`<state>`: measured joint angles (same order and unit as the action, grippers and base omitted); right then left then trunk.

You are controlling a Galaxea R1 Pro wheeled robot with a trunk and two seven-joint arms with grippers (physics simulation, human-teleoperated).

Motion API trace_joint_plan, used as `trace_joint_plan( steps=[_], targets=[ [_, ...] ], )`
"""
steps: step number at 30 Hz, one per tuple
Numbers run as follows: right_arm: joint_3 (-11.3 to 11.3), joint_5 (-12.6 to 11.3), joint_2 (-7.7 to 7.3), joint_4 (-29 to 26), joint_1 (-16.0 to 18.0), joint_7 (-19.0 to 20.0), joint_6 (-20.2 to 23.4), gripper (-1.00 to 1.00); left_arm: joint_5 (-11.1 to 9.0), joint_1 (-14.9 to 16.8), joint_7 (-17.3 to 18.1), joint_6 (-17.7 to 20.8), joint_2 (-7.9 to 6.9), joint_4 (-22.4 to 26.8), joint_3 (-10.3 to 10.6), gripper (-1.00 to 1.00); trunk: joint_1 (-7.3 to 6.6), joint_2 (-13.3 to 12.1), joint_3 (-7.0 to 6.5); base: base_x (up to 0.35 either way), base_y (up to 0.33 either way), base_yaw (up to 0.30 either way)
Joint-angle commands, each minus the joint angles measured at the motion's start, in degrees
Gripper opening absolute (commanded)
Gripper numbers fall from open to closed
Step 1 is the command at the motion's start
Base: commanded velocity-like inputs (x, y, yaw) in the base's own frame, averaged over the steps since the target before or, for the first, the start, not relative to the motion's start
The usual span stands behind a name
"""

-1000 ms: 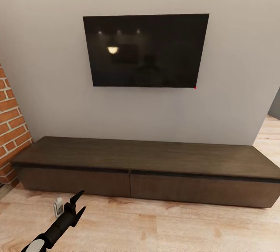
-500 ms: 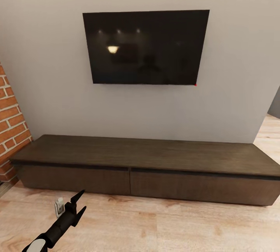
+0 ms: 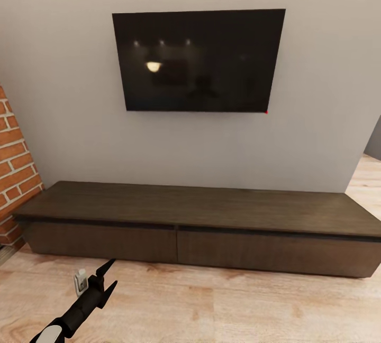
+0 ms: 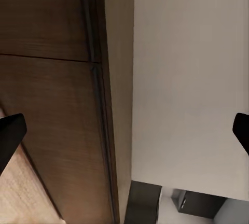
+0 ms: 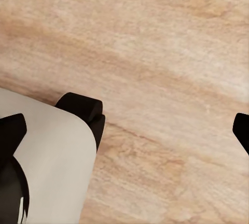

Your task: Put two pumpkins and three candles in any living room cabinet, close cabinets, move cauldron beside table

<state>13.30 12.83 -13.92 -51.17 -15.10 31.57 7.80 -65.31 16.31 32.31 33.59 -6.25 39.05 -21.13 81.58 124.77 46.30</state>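
Far left, a strip of red brick [image 3: 11,174], cut off by the frame edge, so can't tell what it belongs to. Next, low in front, the left gripper [image 3: 108,274]: fingers spread wide w/ nothing between them, tips aimed at the cabinet's [image 3: 201,211] right half. The left wrist view shows the same: 2 black fingertips [image 4: 10,136] far apart, dark wood between.

The cabinet sits against the grey wall [image 3: 69,94], long axis running left-right across the room, parallel to it. 2 flat drawer fronts, both flush and closed; right one [image 3: 275,253] longer-looking. Top bare. TV [image 3: 198,60] hangs on the wall above, approx. centred, w/ faint light reflections.

Floor [image 3: 222,306] is pale wood planks. Far right, the wall ends at an opening; beyond is too dim to read.

Right gripper [image 5: 124,125]: tips wide apart over floorboards, beside a pale rounded robot part [image 5: 46,156].
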Motion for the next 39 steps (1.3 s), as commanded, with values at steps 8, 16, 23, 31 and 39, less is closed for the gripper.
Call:
trace_joint_plan(
  steps=[8,16,23,31,39],
  targets=[
    [0.15,0.35,0.02,-0.16,-0.02,0.34,0.28,1.0,-0.32,0.05,-0.05,0.09,0.05,-0.03,2.04,1.0,1.53,2.83,1.3,0.0,0.0,0.0],
    [0.15,0.35,0.03,-0.16,-0.02,0.37,0.32,1.0,-0.34,0.04,-0.04,-0.23,-0.02,-0.03,4.14,1.0,2.85,5.24,2.38,0.0,0.0,0.0],
    [0.21,-0.1,-0.03,-0.3,0.23,1.21,0.16,1.0,-0.26,0.03,-0.13,-0.27,-0.11,-0.03,4.42,1.0,3.95,7.24,3.28,0.0,0.0,0.0],
    [0.26,-0.68,-0.08,-0.79,0.42,1.04,-0.24,1.0,-0.31,0.04,0.05,-0.67,0.09,-0.02,4.45,1.0,4.61,8.45,3.82,0.0,0.0,0.0],
    [0.98,-0.87,-0.43,-3.35,1.71,1.06,-0.24,1.0,-0.11,-0.2,4.49,-1.4,1.62,-0.84,4.35,1.0,4.61,8.45,3.82,0.088,-0.033,0.0]
  ],
)
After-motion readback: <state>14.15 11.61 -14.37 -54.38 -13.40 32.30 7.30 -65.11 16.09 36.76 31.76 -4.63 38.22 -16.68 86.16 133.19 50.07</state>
